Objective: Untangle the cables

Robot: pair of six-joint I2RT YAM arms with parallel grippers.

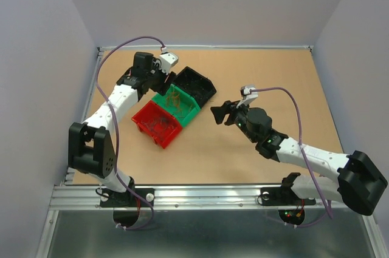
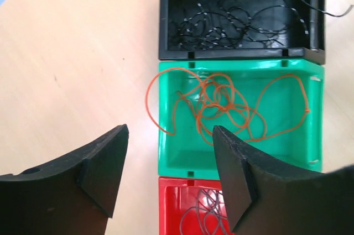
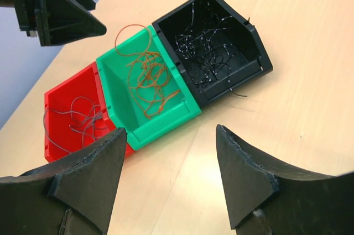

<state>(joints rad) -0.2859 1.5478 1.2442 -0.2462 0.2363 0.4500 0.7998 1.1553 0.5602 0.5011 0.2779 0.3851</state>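
The cables lie sorted in three bins set in a row. A thin orange cable [image 2: 221,102] [image 3: 146,77] curls in the green bin [image 2: 166,157], one loop hanging over its left rim. A dark cable with white flecks [image 2: 232,19] [image 3: 207,47] fills the black bin [image 2: 232,53]. A grey cable [image 2: 207,213] [image 3: 77,116] lies in the red bin [image 2: 166,182]. My left gripper [image 2: 170,130] [image 1: 165,81] hovers open over the green bin's far left edge, holding nothing. My right gripper [image 3: 171,130] [image 1: 219,114] is open above bare table, right of the bins.
The bins [image 1: 176,104] stand diagonally at the table's left centre. One dark cable end [image 3: 239,93] pokes out of the black bin's front onto the wood. My left gripper's fingers [image 3: 55,8] show at the right wrist view's top left. Walls enclose the table.
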